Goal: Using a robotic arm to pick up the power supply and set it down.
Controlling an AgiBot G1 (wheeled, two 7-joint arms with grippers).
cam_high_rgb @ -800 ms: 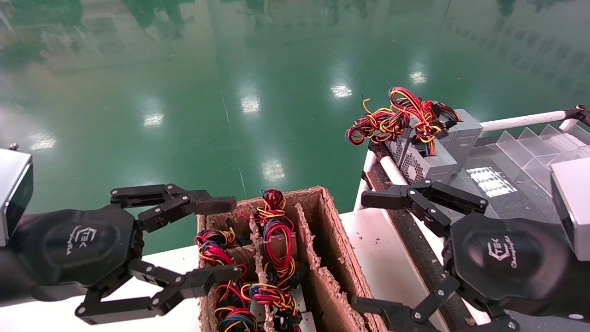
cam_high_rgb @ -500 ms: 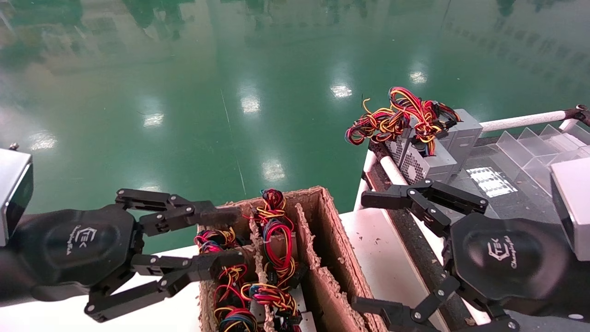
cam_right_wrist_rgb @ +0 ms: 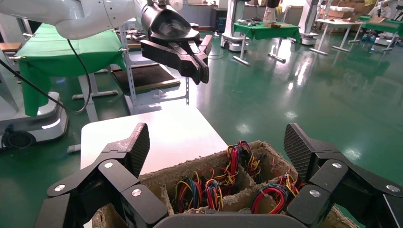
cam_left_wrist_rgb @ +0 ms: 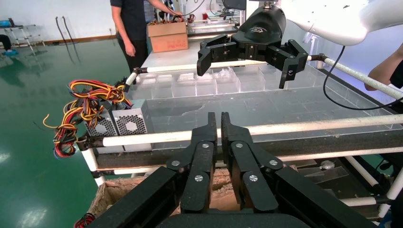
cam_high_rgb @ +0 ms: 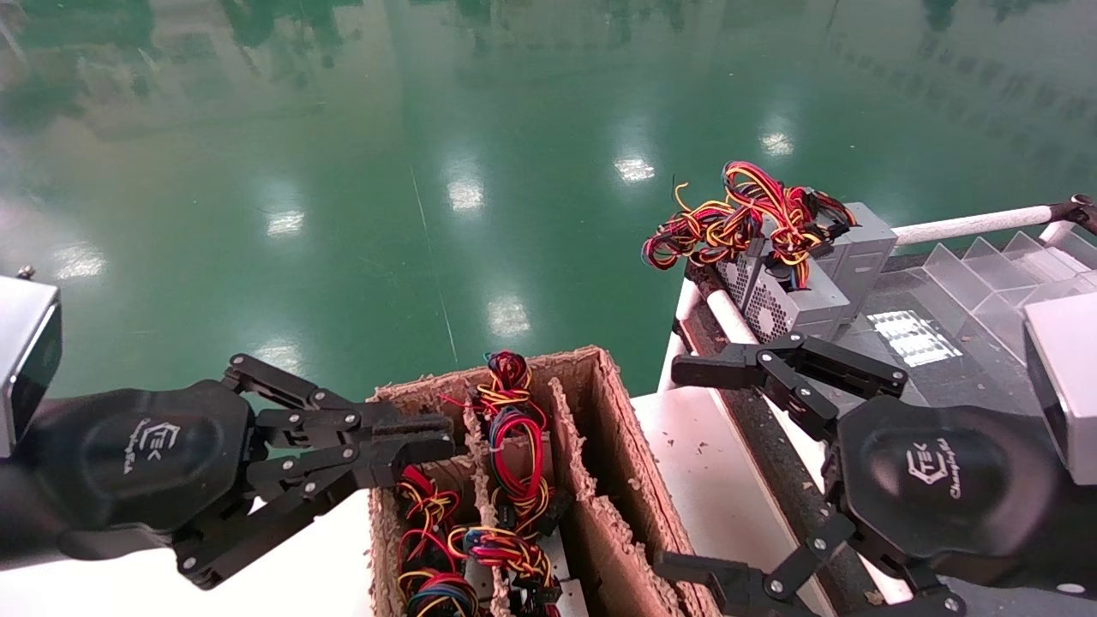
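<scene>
The left claw [cam_high_rgb: 433, 435] hung over the cardboard box [cam_high_rgb: 600, 480], fingers pressed together on nothing. To lift a power supply [cam_high_rgb: 433, 514] from the box, it should spread first and go down straight. The right claw [cam_high_rgb: 686, 467] waited spread over the white bench [cam_high_rgb: 728, 506]; green floor [cam_high_rgb: 428, 171] shone beyond

A glossy green floor [cam_high_rgb: 480, 171] is seen across the whole hall, with ceiling lights mirrored in it as bright patches. Tables draped in green cloth [cam_right_wrist_rgb: 271, 29] are ranged along the far side, and a white desk [cam_right_wrist_rgb: 157, 133] stands on the floor in the nearer part. A white wall [cam_left_wrist_rgb: 62, 16] closes the hall, and a brown carton [cam_left_wrist_rgb: 167, 37] is set on a distant bench.
</scene>
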